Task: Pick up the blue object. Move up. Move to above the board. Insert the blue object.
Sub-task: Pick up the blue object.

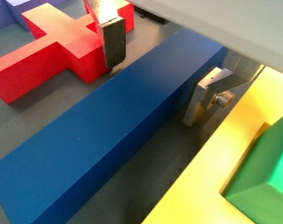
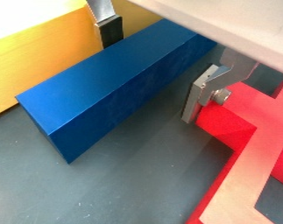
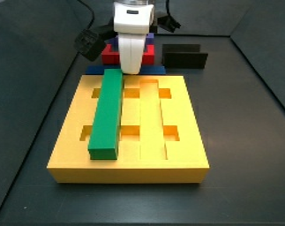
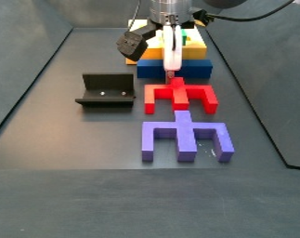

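The blue object [image 1: 109,131] is a long dark-blue bar lying flat on the grey floor, close beside the yellow board [image 1: 214,188]. It also shows in the wrist view [image 2: 102,96] and in both side views [image 3: 154,68] [image 4: 152,70]. My gripper [image 1: 153,92] is open and straddles the bar near its middle, one finger [image 1: 113,44] on each long side, with small gaps to the bar. The gripper shows in the wrist view [image 2: 152,79] and in both side views [image 3: 132,55] [image 4: 174,58]. The board [image 3: 180,132] has grooves and notches on top.
A green bar [image 3: 106,110] sits in a groove of the board. A red notched piece [image 4: 179,95] lies right beside the blue bar, and a purple notched piece [image 4: 183,138] lies farther off. The fixture [image 4: 105,90] stands apart to one side.
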Controlling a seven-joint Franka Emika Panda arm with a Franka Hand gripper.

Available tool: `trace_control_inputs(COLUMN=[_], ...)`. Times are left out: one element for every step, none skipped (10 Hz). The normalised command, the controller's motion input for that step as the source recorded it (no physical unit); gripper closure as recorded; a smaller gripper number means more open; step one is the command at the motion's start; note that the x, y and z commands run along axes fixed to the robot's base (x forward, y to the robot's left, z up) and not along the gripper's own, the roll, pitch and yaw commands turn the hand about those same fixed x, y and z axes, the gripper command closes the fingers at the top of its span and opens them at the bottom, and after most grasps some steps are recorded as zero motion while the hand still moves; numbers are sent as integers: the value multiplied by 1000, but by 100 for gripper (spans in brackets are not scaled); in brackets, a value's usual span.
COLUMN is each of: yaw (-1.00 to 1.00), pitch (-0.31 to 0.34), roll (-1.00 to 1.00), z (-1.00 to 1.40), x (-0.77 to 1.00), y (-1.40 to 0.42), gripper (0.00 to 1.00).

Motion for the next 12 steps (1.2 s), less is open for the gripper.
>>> trace_control_inputs(yaw=[-40, -23, 0, 0, 0, 0, 0, 0, 0, 0, 0, 0], pitch=[0, 0, 6, 29, 29, 0, 0, 0, 0, 0, 0, 0], roll=[0, 0, -6, -43, -101, -74, 0, 0, 0, 0, 0, 0], z=[-80, -51, 0, 0, 0, 0, -120, -117, -54, 0, 0, 0], x=[0, 0, 109, 197, 217, 129, 0, 0, 0, 0, 0, 0], y=[0, 0, 0, 0, 66, 29, 0, 0, 0, 0, 0, 0], gripper=[0, 0, 0, 0, 0, 0, 0, 0, 0, 0, 100, 100])
